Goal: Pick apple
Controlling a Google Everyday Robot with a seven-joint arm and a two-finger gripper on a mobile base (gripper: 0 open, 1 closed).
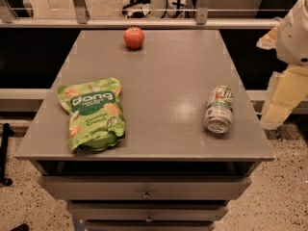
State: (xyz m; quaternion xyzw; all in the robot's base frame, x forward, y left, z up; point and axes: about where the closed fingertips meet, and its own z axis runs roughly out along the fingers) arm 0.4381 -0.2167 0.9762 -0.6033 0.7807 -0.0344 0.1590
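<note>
The apple (134, 37) is small, round and red-orange. It stands upright near the far edge of the grey table top (168, 85), a little left of centre. My gripper (280, 102) hangs at the right edge of the view, beyond the table's right side, well away from the apple. Its white arm body is above it and its pale yellow fingers point down. Nothing shows in the gripper.
A green snack bag (93, 112) lies flat at the front left of the table. A green-and-white drink can (219, 109) lies on its side at the front right. Drawers (147, 189) are below the table top. A railing (144, 18) runs behind the table.
</note>
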